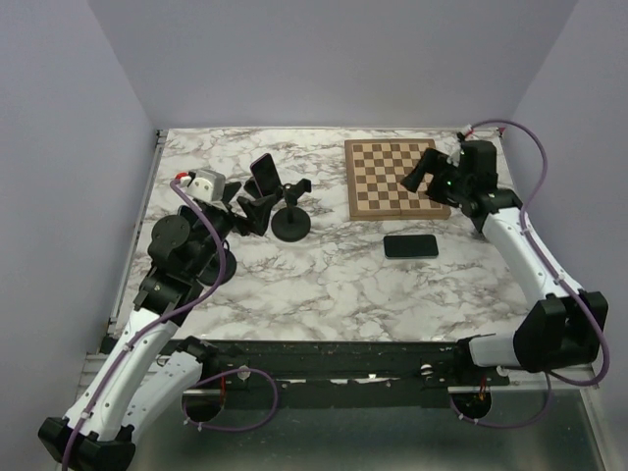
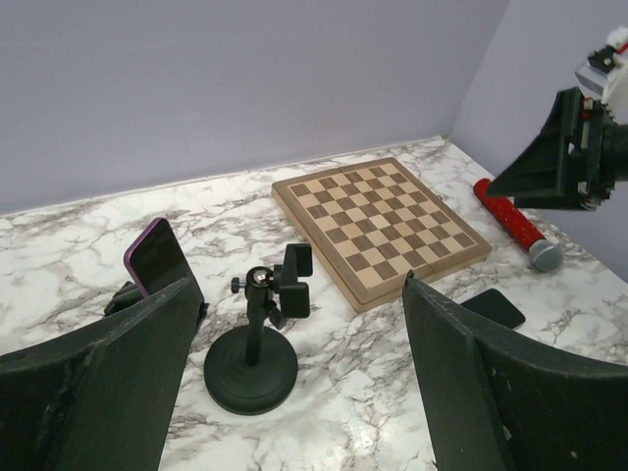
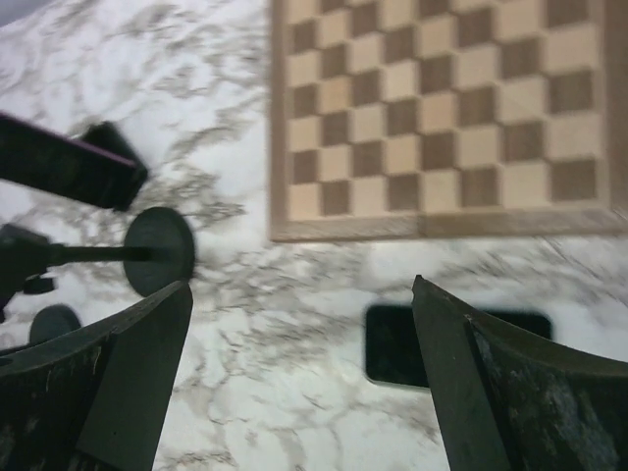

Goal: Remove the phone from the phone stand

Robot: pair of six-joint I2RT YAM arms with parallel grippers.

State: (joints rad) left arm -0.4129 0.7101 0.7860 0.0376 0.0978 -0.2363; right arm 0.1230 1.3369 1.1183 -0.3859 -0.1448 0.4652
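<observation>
Count on the marble table (image 1: 324,285): two phones, two stands, one chessboard, one red stick

One stand: round black base, short upright post, and a clamp on top turned to one side. It sits mid-table, just left of the chessboard (image 1: 396,179). Neither phone touches the clamp

Purple phone (image 1: 263,175): dark screen with a purple edge, tilted up on end. It is just left of the stand and apart from it. A dark prop sits under its lower edge; I can't make out what that prop is

Black phone (image 1: 410,246): lying flat on the marble, near the front edge of the chessboard and to the right of the stand, well apart from it

Red stick (image 2: 510,221): grey tip, lying flat beyond the right side of the chessboard. It shows only in the left wrist view

Two arms, one gripper each

Left gripper (image 1: 253,208): fingers (image 2: 128,363) spread wide, pinching nothing. It is high over the table, just in front of the purple phone. From its wrist camera the stand shows between the fingers and the purple phone is partly behind the left one

Right gripper (image 1: 417,177): fingers spread wide too, holding nothing. It hangs above the chessboard's near right part. Its wrist camera looks down on the board edge and the black phone
</observation>
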